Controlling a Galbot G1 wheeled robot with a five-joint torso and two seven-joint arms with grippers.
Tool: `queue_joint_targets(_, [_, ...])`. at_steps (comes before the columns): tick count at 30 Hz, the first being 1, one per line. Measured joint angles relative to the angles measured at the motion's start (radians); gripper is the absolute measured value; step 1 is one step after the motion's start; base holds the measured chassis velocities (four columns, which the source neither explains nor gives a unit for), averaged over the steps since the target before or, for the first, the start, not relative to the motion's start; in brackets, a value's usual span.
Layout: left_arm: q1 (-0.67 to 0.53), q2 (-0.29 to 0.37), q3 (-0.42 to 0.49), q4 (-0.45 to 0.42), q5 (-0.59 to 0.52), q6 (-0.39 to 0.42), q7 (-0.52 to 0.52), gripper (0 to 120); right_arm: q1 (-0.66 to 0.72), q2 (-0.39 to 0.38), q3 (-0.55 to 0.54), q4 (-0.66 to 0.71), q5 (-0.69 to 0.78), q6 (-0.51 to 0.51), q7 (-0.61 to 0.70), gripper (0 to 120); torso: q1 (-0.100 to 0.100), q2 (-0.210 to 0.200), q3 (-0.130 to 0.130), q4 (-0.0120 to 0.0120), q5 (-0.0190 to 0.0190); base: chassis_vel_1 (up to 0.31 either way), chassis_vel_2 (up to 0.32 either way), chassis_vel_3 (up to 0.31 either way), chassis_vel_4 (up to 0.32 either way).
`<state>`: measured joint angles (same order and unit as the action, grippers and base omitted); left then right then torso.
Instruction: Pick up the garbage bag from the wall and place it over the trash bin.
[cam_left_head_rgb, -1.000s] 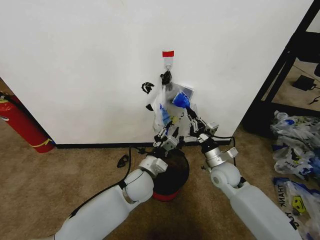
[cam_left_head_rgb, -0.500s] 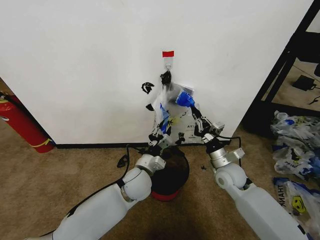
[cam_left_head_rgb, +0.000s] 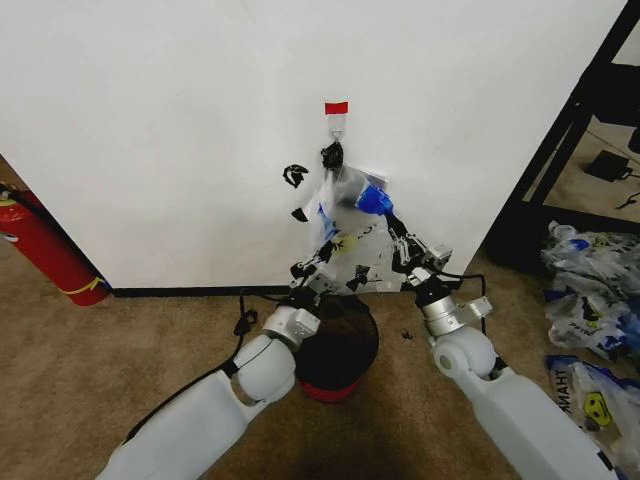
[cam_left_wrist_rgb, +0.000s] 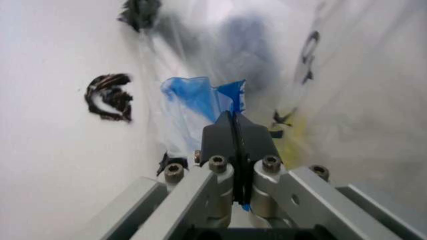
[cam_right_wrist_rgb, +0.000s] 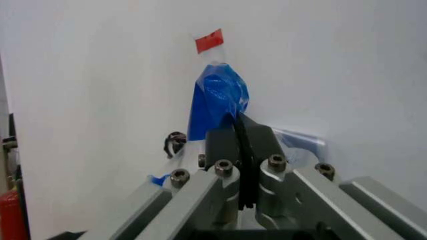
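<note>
Overhead, bag (cam_left_head_rgb: 345, 235) hanging on wall (cam_left_head_rgb: 150, 120) at bin's (cam_left_head_rgb: 340, 350) 12 o'clock, wrist views closer: left gripper (cam_left_wrist_rgb: 233, 131) and right gripper (cam_right_wrist_rgb: 240, 132) each pinched tight on its plastic.

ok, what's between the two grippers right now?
In the head view, the garbage bag spans the gap: the left gripper and the right gripper are each shut on a side of it, just above the trash bin.

garbage bag (cam_left_head_rgb: 345, 235) hanging on wall (cam_left_head_rgb: 180, 120), above trash bin (cam_left_head_rgb: 340, 345)
</note>
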<state>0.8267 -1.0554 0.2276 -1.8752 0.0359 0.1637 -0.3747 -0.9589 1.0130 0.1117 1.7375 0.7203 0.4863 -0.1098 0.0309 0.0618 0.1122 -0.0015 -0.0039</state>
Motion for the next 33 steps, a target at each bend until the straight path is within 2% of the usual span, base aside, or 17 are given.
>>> queue_joint_targets(10, [0.143,-0.003,-0.147,-0.097,-0.164,-0.074,0.040,0,-0.053,0.002,0.034,0.016,0.001,0.020,0.022,0,0.000,0.000,0.000,0.0003,0.0000,0.000,0.000,0.000,0.000])
queue_joint_targets(13, [0.231,0.008,-0.197,-0.148,-0.223,-0.096,0.055,0,-0.119,0.002,0.061,0.041,-0.012,0.038,0.015,0,0.000,0.000,0.000,-0.0001,0.0001,0.000,0.000,0.000,0.000])
queue_joint_targets(18, [0.309,0.004,-0.233,-0.200,-0.247,-0.102,0.056,0,-0.204,0.009,0.089,0.086,-0.037,0.051,0.002,0,0.000,0.000,0.000,0.0000,0.0001,0.000,0.000,0.000,0.000])
queue_joint_targets(24, [0.457,-0.039,-0.314,-0.324,-0.286,-0.123,0.058,0,-0.405,0.033,0.136,0.176,-0.149,0.074,0.037,0,0.000,0.000,0.000,-0.0001,0.0000,0.000,0.000,0.000,0.000])
queue_joint_targets(33, [0.562,-0.103,-0.357,-0.426,-0.295,-0.144,0.057,0,-0.525,0.070,0.184,0.196,-0.295,0.158,0.049,0,0.000,0.000,0.000,0.0000,0.0001,0.000,0.000,0.000,0.000])
